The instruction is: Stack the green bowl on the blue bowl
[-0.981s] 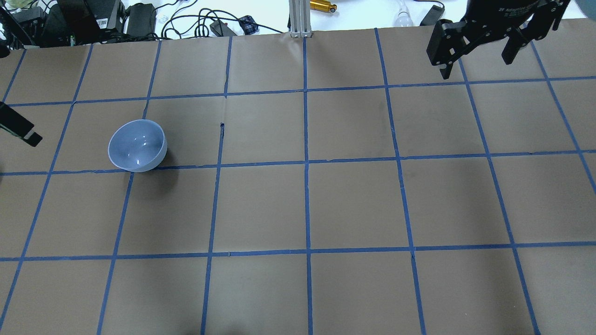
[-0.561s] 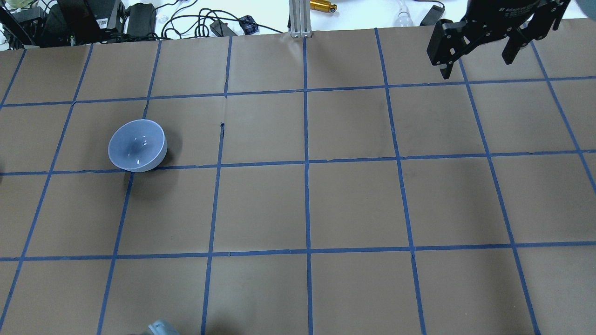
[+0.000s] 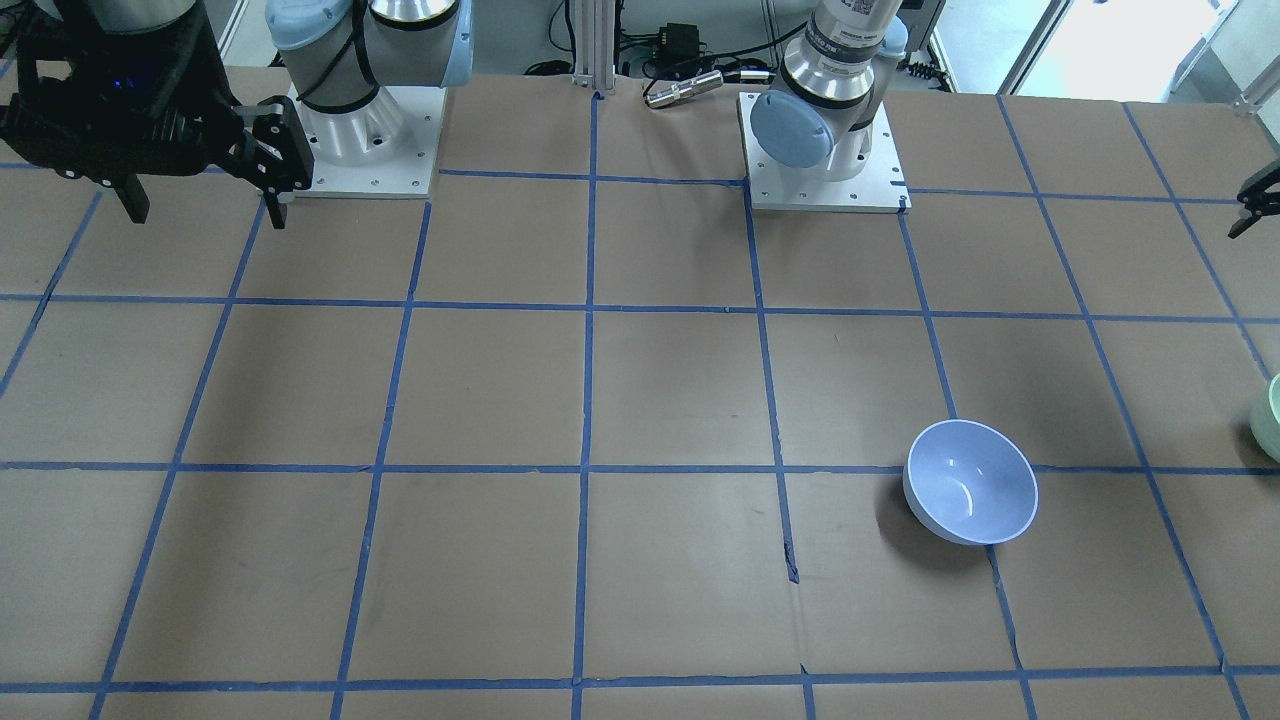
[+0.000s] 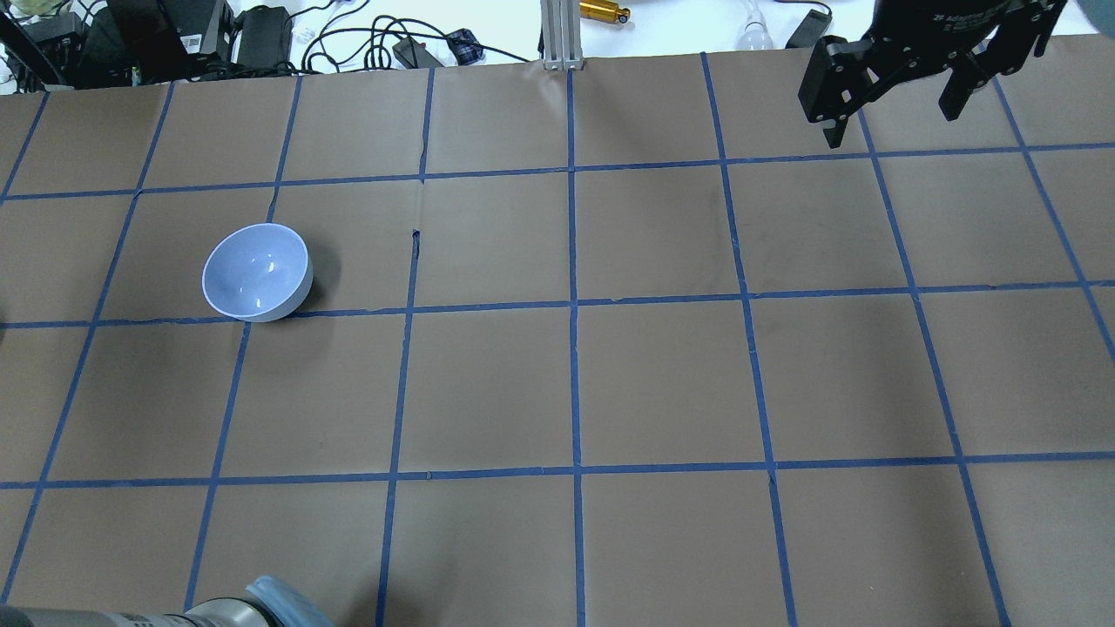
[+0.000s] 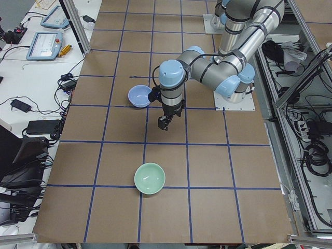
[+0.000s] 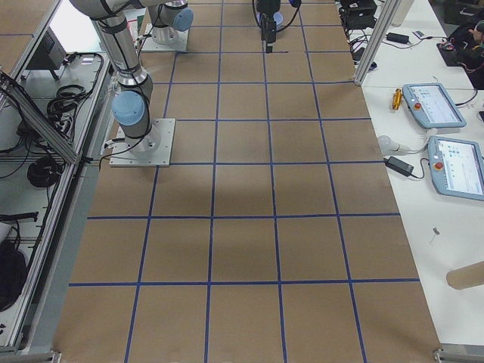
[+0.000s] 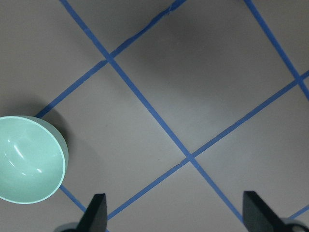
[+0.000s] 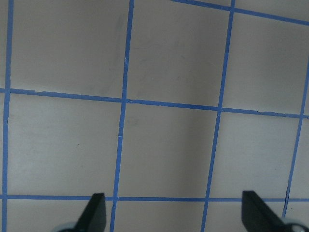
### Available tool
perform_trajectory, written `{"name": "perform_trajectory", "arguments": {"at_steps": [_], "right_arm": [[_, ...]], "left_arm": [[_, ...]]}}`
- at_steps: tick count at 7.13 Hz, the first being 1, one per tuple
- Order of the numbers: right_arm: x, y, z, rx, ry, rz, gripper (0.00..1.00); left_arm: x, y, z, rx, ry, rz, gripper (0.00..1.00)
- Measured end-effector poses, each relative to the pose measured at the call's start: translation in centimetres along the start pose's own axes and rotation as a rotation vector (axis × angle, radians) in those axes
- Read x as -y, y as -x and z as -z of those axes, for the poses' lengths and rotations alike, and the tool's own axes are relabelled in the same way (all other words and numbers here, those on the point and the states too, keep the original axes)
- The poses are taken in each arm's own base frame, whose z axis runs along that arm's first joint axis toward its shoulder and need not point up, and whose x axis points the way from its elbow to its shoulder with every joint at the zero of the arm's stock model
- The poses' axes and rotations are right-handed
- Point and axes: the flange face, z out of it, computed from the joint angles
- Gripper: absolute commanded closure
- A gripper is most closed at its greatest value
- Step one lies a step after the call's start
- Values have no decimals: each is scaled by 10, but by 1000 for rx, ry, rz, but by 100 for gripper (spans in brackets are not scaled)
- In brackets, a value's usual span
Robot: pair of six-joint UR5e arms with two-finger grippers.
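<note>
The blue bowl (image 4: 257,273) stands upright and empty on the left half of the table; it also shows in the front view (image 3: 970,482) and the left side view (image 5: 139,96). The green bowl (image 5: 150,178) stands upright nearer the table's left end, cut by the front view's right edge (image 3: 1268,418). My left gripper (image 7: 176,217) is open and empty above the table between the two bowls (image 5: 163,122); the green bowl (image 7: 29,166) lies off to its left. My right gripper (image 4: 893,117) is open and empty at the far right corner (image 3: 205,212).
The table is brown paper with a blue tape grid (image 4: 573,305). The left arm's elbow (image 4: 261,605) shows at the overhead view's bottom edge. Cables and boxes (image 4: 174,35) lie beyond the far edge. The arm bases (image 3: 820,140) stand at the robot's side.
The left gripper's tip has left the overhead view's left edge, and the left arm's elbow has come in at the bottom edge. The blue bowl and right gripper have stayed put.
</note>
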Motion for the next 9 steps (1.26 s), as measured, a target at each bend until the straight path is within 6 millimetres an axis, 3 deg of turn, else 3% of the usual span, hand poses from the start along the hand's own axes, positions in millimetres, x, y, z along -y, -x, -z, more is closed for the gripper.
{"name": "perform_trajectory", "arguments": {"at_steps": [4,9], "right_arm": [[0,0,0,0,0,0,0],[0,0,0,0,0,0,0]], "left_arm": [[-47,50,-66,63,-76,-222,0],[-81,87,-125,117,-77,-425,0]]}}
